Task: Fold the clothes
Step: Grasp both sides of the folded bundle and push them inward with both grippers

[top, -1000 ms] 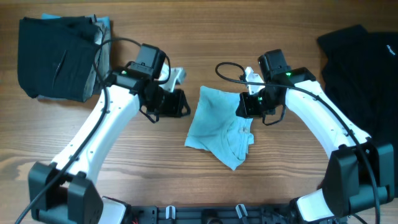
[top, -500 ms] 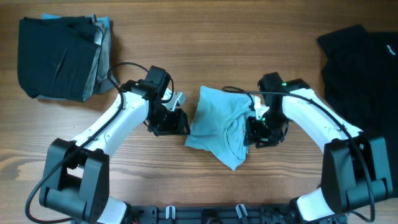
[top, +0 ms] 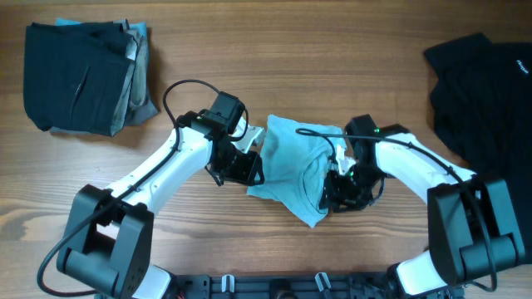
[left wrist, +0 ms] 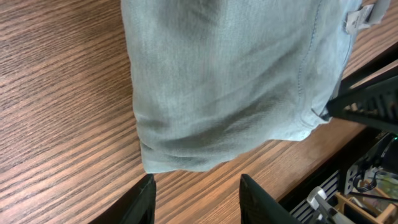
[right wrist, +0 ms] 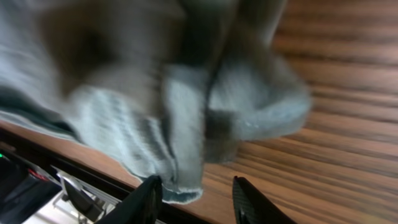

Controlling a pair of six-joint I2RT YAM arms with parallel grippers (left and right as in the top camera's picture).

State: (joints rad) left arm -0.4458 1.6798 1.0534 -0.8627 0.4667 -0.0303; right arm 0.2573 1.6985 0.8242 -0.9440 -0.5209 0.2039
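The blue shirt (top: 287, 166) lay crumpled and partly folded in the middle of the table (top: 249, 50). The left gripper (top: 243, 166) sat low at the shirt's edge on that arm's side, its fingers (left wrist: 144, 200) spread apart and the cloth's corner just beyond their tips. The right gripper (top: 341, 193) was at the opposite edge, likewise spread, with a bunched hem reaching between its fingers (right wrist: 144, 198). A folded dark stack (top: 79, 75) lay in the far corner on the left arm's side. A black garment (top: 482, 91) lay well apart at the opposite end.

We've got a pale blue T-shirt (top: 287, 158) on a brown wood-grain worktop (top: 274, 50), one plain black garment (top: 482, 83), plus a stack (top: 75, 75) that's mostly black with grey and blue edges.
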